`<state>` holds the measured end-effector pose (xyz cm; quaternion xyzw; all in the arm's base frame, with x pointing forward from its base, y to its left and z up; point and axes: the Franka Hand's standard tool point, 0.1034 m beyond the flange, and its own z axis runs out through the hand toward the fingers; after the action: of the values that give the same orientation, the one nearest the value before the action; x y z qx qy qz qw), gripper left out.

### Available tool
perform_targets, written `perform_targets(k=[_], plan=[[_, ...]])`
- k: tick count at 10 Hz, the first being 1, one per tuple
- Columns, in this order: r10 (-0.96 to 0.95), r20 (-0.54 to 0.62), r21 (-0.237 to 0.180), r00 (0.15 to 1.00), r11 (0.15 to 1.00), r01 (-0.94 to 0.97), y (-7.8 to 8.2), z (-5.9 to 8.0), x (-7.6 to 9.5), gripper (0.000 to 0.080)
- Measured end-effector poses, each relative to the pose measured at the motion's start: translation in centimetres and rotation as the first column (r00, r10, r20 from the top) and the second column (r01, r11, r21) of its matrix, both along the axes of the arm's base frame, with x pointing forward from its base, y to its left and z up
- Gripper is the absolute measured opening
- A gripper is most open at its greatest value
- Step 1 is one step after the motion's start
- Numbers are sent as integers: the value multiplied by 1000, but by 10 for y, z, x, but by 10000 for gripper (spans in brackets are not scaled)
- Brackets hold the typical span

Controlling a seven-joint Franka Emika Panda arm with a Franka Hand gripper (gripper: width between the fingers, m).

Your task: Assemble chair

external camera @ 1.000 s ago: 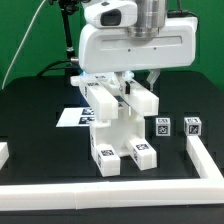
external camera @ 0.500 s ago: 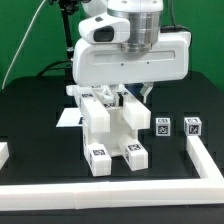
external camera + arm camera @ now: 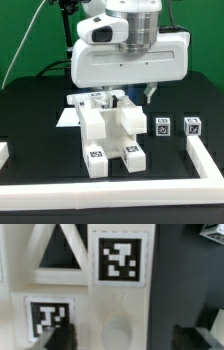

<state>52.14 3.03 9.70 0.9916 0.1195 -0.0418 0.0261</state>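
Claw (image 3: 128, 339) hangs released, jaws spread clear on either side of the chair's (image 3: 110, 135) top bar. That part seems firmly seated, so the assembly stands unsupported on the counter (image 3: 35, 135).

In the exterior view the broad white body of the pincer (image 3: 125, 96) is hanging just above the top of the chair (image 3: 112, 135), and the chair is blocking most of the marker board (image 3: 67, 117) behind it. Beside the chair, the tags on two small cubes (image 3: 162, 126) are showing too small to read. In the wrist view the chair is showing fairly sharp, and the fingers (image 3: 58, 338) are running off the picture's edge.
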Motion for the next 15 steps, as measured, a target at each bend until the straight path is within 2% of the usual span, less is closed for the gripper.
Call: perform_targets(k=[1,2,3,9,10,12,13,14,15], plan=[[0,0,0,1000,1000,0,0,0,0,594],[0,0,0,1000,1000,0,0,0,0,638],[0,0,0,1000,1000,0,0,0,0,647],[-25,-7,-2,1000,1000,25,3,2,-2,649],[-79,-18,-2,997,997,79,19,22,-10,649],[-194,-3,-4,981,981,194,49,48,-31,649],[-226,12,-16,974,974,226,69,66,-40,649],[-250,24,10,968,968,250,89,69,-49,649],[-247,27,17,969,969,246,100,59,-57,649]])
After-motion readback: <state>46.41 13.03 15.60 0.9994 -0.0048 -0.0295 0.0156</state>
